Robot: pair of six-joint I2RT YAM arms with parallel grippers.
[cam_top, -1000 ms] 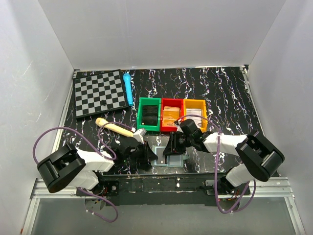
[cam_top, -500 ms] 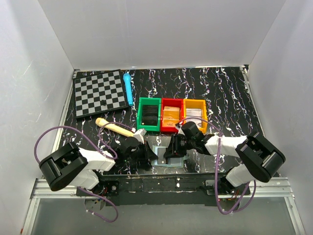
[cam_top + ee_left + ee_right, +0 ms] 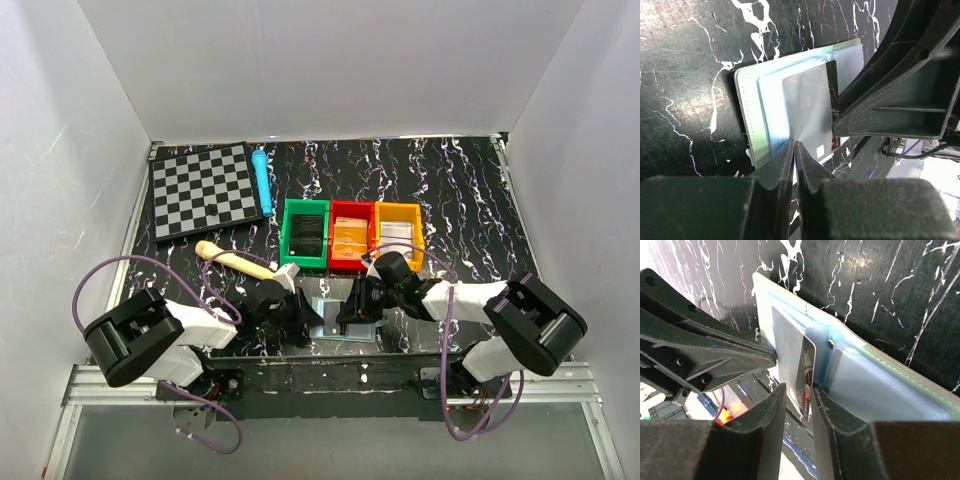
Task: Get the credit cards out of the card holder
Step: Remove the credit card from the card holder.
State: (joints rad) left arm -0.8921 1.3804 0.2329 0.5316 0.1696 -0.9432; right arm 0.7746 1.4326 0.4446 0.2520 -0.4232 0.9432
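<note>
As card holder point(image 3: 771, 112) touches left gripper point(image 3: 794, 148), unfolded

TOP: you look down from above and behind the arms, far off, whole table point(image 3: 470, 200) in frame | WRISTS: close behind the left end effector point(image 3: 794, 146) and right end effector point(image 3: 798, 390), facing each other | SHARED: card holder point(image 3: 771, 112) in all three

Left jaws together, right jaws apart.
</note>
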